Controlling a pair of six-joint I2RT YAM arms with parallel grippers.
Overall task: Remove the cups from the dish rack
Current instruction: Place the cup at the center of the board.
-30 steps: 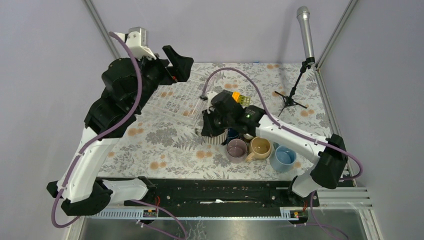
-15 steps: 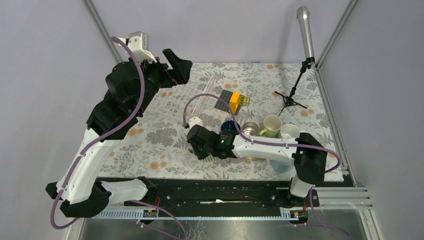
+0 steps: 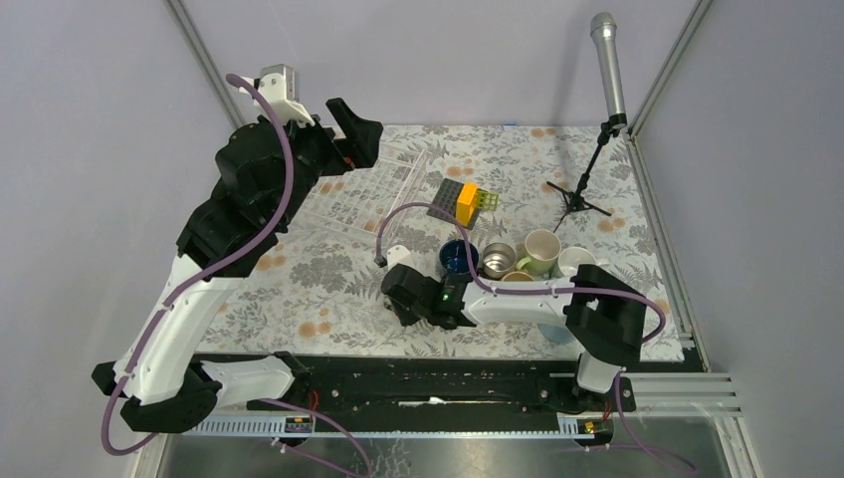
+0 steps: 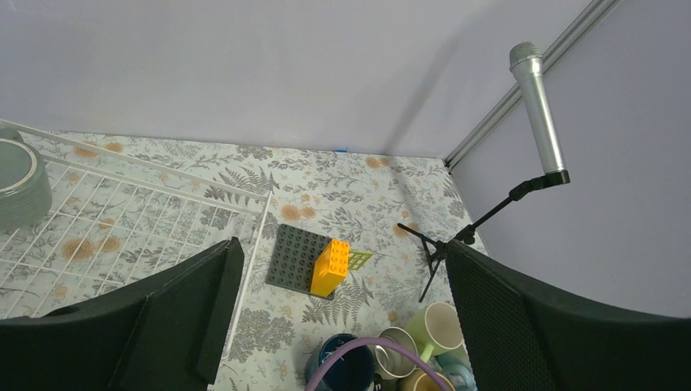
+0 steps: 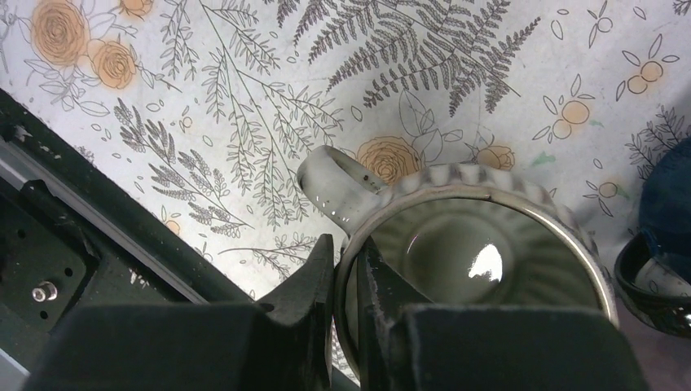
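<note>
Held: ribbed grey-white mug (image 5: pixel 489 269), rim clenched in right pincer (image 5: pixel 346 265), handle just ahead of the jaws, over the counter (image 5: pixel 244 122) near its front edge.
Idle: left pincer (image 3: pixel 353 127), released, spread wide above dish rack (image 3: pixel 363 199).
Loose: other cups (image 3: pixel 498 259), clustered beyond right pincer.

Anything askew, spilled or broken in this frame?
Nothing spilled or broken. The mugs stand upright in a cluster, and the right tool pinches the ribbed mug by its rim. Only oddity: toy blocks on a studded plate between rack and mugs.
</note>
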